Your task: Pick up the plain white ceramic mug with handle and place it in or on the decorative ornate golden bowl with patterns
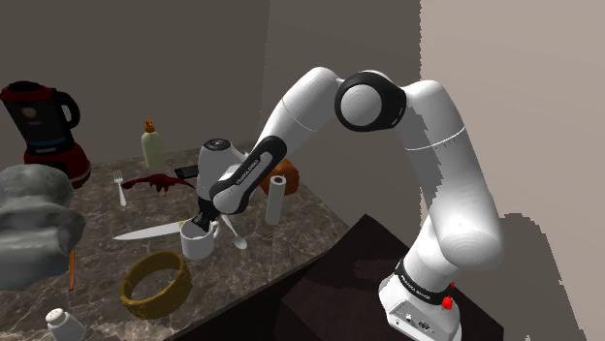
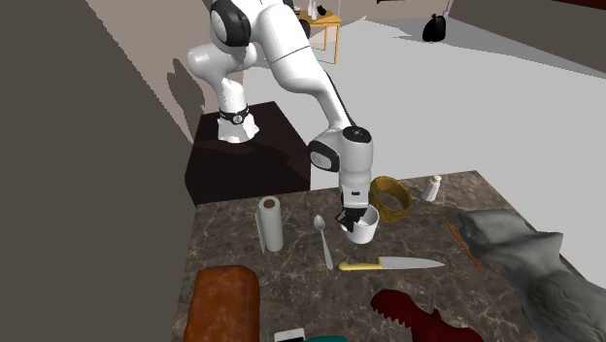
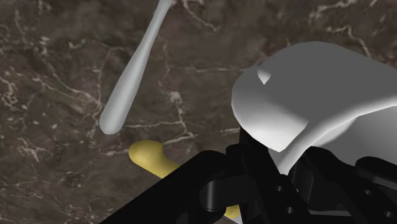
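You have one white mug (image 1: 197,244) low and left of centre in the shoulder view. The gripper (image 1: 202,225) is down on it, its two black fingers pinching the mug's wall, one of them dipping inside the rim. You cannot tell whether the mug is off the dark marble counter (image 1: 102,208). One golden bowl (image 1: 155,281), a patterned ring, lies just to the lower left of the mug, not touching it. Around them, count:

- one spoon (image 1: 236,235) just right of the mug
- one yellow-handled knife (image 1: 145,232) to its left
- one fork (image 1: 120,186) higher up
- one upright white roll (image 1: 275,201) right of the spoon
- one small shaker (image 1: 60,320) at the bottom left
- one bottle (image 1: 151,145) towards the top
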`<state>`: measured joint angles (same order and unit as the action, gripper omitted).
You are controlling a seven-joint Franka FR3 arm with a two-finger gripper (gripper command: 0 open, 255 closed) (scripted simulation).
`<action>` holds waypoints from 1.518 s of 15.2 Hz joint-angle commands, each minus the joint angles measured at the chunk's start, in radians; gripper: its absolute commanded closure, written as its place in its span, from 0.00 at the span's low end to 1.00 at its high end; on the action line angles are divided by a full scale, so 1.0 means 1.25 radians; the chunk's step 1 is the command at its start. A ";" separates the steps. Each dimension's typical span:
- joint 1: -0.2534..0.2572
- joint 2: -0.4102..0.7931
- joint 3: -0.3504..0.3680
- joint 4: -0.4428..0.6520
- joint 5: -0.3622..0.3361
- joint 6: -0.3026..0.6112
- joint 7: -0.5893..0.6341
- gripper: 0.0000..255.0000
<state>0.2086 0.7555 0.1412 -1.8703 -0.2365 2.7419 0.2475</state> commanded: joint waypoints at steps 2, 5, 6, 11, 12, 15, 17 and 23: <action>-0.002 -0.010 0.002 -0.004 0.001 -0.006 -0.001 1.00; -0.007 -0.038 0.009 -0.014 0.006 -0.024 -0.005 1.00; -0.009 -0.047 0.012 -0.018 0.008 -0.030 -0.006 1.00; -0.018 -0.093 0.024 -0.031 0.018 -0.063 -0.014 1.00; -0.020 -0.102 0.026 -0.033 0.020 -0.069 -0.015 1.00; -0.025 -0.128 0.033 -0.038 0.027 -0.090 -0.020 1.00; -0.029 -0.145 0.038 -0.041 0.032 -0.105 -0.023 1.00; -0.038 -0.193 0.051 -0.045 0.047 -0.149 -0.034 1.00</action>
<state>0.1615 0.5207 0.2024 -1.9311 -0.1810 2.5665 0.2064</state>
